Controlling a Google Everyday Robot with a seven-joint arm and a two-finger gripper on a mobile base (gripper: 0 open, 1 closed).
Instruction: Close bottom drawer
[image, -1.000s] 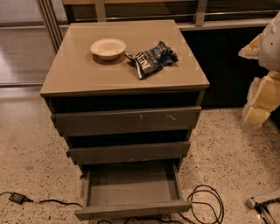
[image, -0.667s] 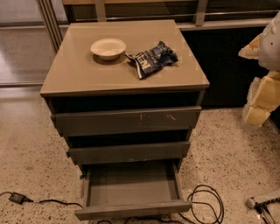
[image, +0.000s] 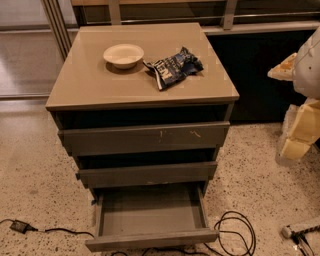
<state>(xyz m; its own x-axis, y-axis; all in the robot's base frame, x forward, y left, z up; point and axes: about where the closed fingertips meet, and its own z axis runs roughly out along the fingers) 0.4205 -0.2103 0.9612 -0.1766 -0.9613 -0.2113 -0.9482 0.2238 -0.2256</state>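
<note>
The bottom drawer (image: 150, 239) is the lowest of three grey-brown drawers and is pulled far out. Its plain front panel is near the lower edge of the view and its shallow inside (image: 150, 210) looks empty. The middle drawer (image: 147, 175) and the top drawer (image: 145, 138), which has yellowish scratches, stick out only slightly. My arm's white and yellowish parts (image: 302, 105) show at the right edge. A grey piece on the floor is low at the right edge, well to the right of the bottom drawer and not touching it.
On the cabinet top (image: 90, 85) stand a white bowl (image: 123, 54) and a dark blue crumpled snack bag (image: 174, 66). Black cables lie on the speckled floor: a loop (image: 235, 235) right of the open drawer and a cord with a plug (image: 20, 226) on the left.
</note>
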